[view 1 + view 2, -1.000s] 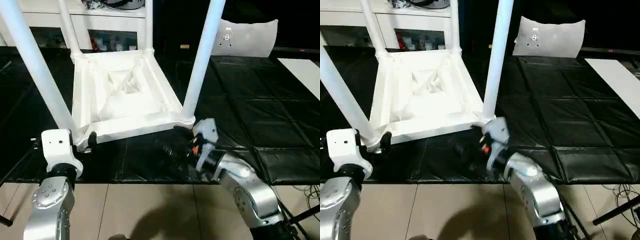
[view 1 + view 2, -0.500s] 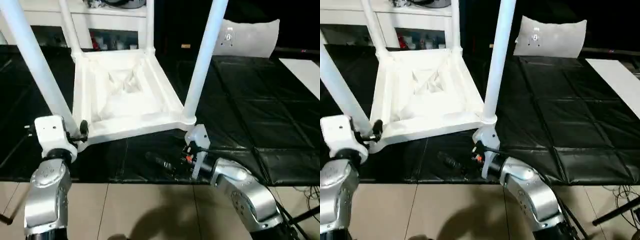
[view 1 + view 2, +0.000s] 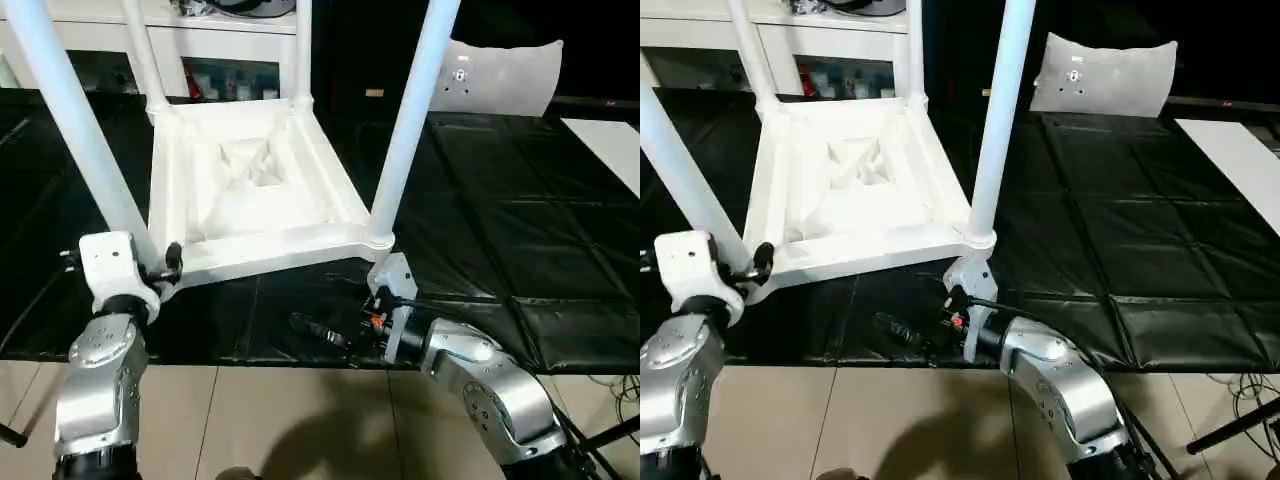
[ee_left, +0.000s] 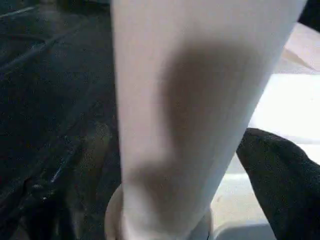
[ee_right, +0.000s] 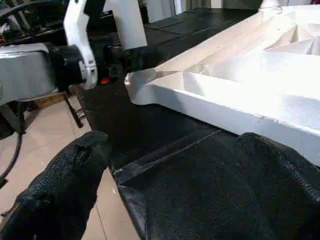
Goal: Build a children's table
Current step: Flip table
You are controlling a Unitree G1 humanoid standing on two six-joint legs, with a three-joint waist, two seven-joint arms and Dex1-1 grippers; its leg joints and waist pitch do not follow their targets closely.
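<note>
The all-white plastic children's table [image 3: 250,190] lies upside down on the black padded surface [image 3: 500,230], ribbed underside up, four tapered legs rising from its corner sockets. Its near edge runs close to the surface's front edge, beyond which is beige tiled floor [image 3: 290,420]. The left end effector [image 3: 168,262] stands open around the base of the near-left leg [image 3: 80,140]. The right end effector [image 3: 318,328] is open, empty, low over the black strip before the table's near edge, just below the near-right leg [image 3: 405,130]. To the right the surface is bare black padding.
</note>
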